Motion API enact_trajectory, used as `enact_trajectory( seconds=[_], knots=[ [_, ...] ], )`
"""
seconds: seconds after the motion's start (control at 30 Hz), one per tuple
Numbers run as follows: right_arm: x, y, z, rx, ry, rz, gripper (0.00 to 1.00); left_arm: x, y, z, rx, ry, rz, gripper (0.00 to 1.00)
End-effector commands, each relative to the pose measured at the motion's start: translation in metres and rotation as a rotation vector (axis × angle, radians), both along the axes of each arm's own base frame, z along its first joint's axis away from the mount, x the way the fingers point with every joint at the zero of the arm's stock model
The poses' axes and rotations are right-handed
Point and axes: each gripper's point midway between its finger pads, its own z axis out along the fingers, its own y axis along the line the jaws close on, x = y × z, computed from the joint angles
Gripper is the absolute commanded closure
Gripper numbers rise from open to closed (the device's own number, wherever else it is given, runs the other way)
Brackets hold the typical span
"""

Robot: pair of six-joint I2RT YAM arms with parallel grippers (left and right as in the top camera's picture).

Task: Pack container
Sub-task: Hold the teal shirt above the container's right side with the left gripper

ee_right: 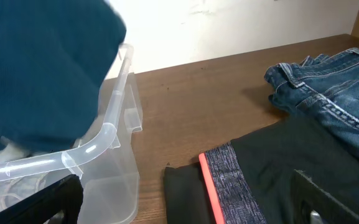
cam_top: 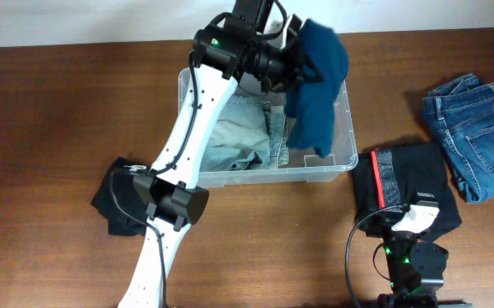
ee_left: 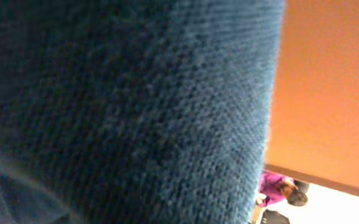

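Container, set at mid-table and part filled with pale clothes, is best packed if the blue garment, clamped in the left gripper, is lowered inside its rim before release; the right gripper is seen wide open.

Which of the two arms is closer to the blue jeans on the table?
Right. The right gripper is over the black garment next to the jeans; the left gripper is farther off above the container, holding a teal sweater.
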Motion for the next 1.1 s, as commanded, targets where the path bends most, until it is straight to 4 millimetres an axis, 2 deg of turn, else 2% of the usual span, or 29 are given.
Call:
enact_trajectory(
  seconds=[0.0, 0.13, 0.2, 0.43, 0.63, 0.77, 1.07],
  knots=[
    [0.000, 0.000, -0.002, -0.005, 0.003, -0.003, 0.01, 0.011, 0.005, 0.012, -0.030, -0.065, 0.007, 1.00],
    [0.000, 0.000, -0.002, -0.005, 0.003, -0.003, 0.01, -0.002, -0.013, 0.060, -0.225, -0.157, -0.125, 1.00],
    [0.000, 0.000, -0.002, -0.005, 0.003, -0.003, 0.01, -0.010, -0.020, 0.075, -0.295, -0.176, -0.180, 1.00],
    [0.000, 0.000, -0.002, -0.005, 0.003, -0.003, 0.01, -0.014, -0.022, 0.079, -0.319, -0.160, -0.196, 1.00],
    [0.000, 0.000, -0.002, -0.005, 0.003, -0.003, 0.01, -0.004, -0.017, 0.067, -0.257, -0.174, -0.145, 1.00],
    [0.000, 0.000, -0.002, -0.005, 0.003, -0.003, 0.01, 0.003, -0.008, 0.041, -0.139, -0.179, -0.098, 1.00],
    [0.000, 0.000, -0.002, -0.005, 0.003, -0.003, 0.01, 0.009, -0.015, -0.004, -0.117, -0.095, -0.120, 1.00]
  ],
)
